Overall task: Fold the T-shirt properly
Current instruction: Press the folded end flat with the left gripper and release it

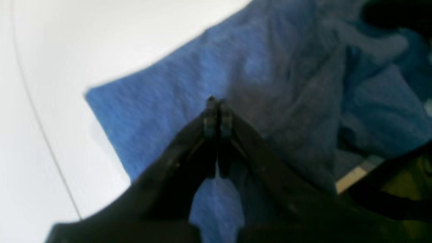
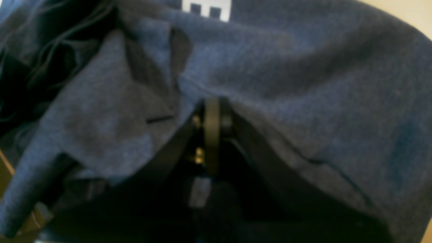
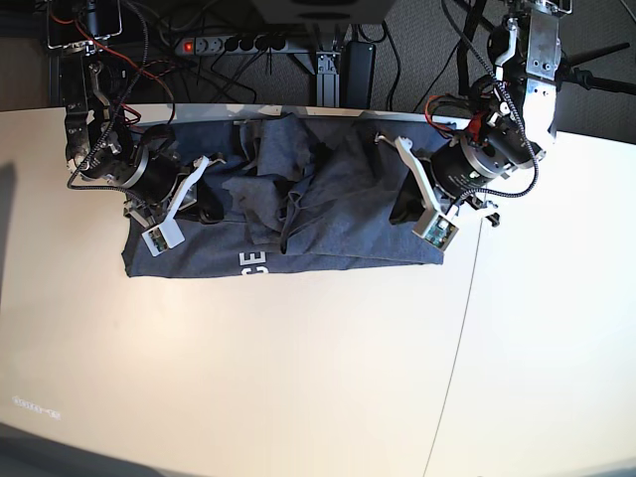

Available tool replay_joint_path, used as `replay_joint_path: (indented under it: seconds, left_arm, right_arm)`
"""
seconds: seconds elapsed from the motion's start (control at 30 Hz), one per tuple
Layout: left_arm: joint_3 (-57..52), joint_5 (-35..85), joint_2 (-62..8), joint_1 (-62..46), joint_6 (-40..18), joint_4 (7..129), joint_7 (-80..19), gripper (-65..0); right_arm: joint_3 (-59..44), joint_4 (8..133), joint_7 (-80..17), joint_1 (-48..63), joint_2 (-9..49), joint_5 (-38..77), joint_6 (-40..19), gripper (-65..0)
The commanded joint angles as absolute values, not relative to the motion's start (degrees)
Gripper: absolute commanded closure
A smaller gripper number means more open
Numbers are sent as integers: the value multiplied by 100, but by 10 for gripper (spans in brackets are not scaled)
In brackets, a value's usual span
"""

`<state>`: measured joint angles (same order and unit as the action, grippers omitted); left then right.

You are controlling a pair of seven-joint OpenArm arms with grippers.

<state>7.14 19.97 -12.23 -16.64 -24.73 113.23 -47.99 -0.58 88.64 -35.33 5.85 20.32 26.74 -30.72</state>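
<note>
Both hover shut and empty over the T-shirt on counter: left gripper [image 1: 217, 116] at 3 o'clock, right gripper [image 2: 212, 116] at 9.

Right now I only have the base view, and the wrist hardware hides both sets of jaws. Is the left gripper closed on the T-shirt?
Observer: The left gripper is shut; its wrist view shows the tips pressed together over the blue T-shirt, with no cloth pinched between them.
Operator: And the right one?
Observer: The right gripper is shut too, its tips above a fold of the cloth.
Operator: Any lettering near it?
Observer: Yes, a piece of the white lettering shows at the top edge of the right wrist view.
Operator: What lies beyond the left tips?
Observer: A corner of the shirt, then bare white table.
</note>
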Motion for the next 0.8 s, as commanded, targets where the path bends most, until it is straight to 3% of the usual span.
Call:
replay_joint_path:
  seconds: [0.0,0.37,0.77]
  left_arm:
    - [694,2049,-1234,-1656,-2615,11415,-4635,0]
    - [722,1758,-1013,-1667,-2650,10652,-4348,0]
    - [1129,2335,-429,-1669,-2875,10578,-4718,0]
  right_arm:
    - [-84,8956,-3404,508,2110,2742,-3192,0]
    - [-84,8956,-3406,508,2110,2742,-3194,0]
    - [-84,8956,-3404,508,2110,2742,-3192,0]
